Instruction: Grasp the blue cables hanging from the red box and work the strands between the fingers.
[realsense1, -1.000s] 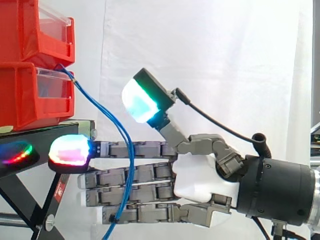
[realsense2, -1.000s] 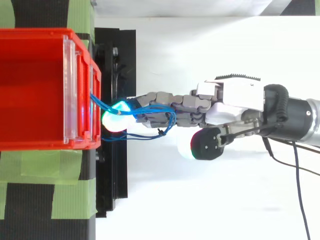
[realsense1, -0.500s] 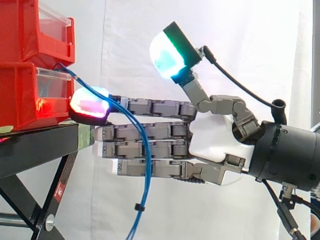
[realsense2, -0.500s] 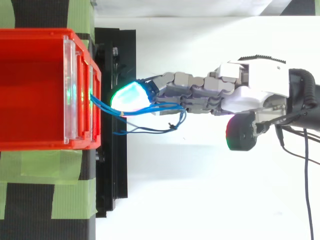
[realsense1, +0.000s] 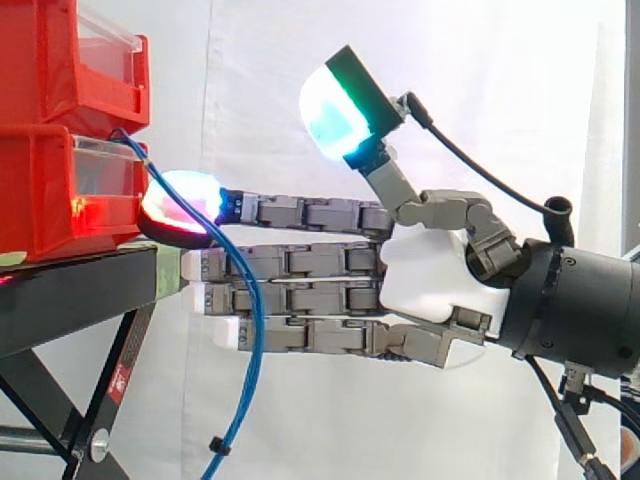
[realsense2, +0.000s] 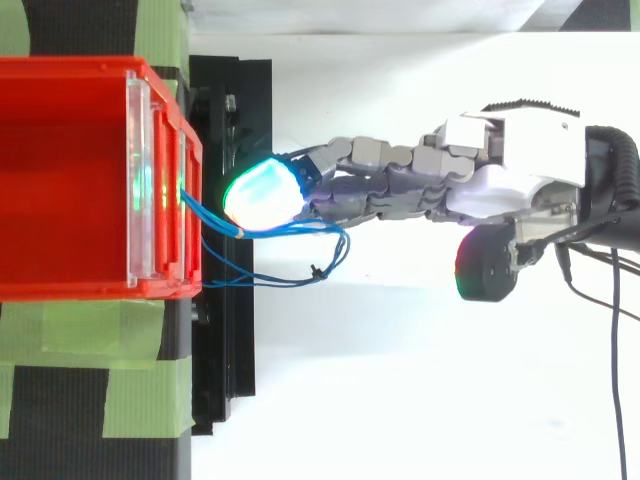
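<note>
Robotics lab test bench. A plain white curtain (realsense1: 450, 100) hangs as a backdrop behind the robot hand (realsense1: 430, 290). Just past the tips of its fingers (realsense1: 300, 262), stacked red storage bins (realsense1: 60, 190) with clear front panels sit on a black metal stand (realsense1: 70, 300). Green tape (realsense2: 140, 400) lies beside the bins.

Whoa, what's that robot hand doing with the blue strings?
The robot hand reaches out flat toward the red bins on the black stand. The blue cables hang from the lower bin, drape across its straight fingers and dangle below. Its thumb sticks up, away from them, so it doesn't seem to be squeezing them.
</note>
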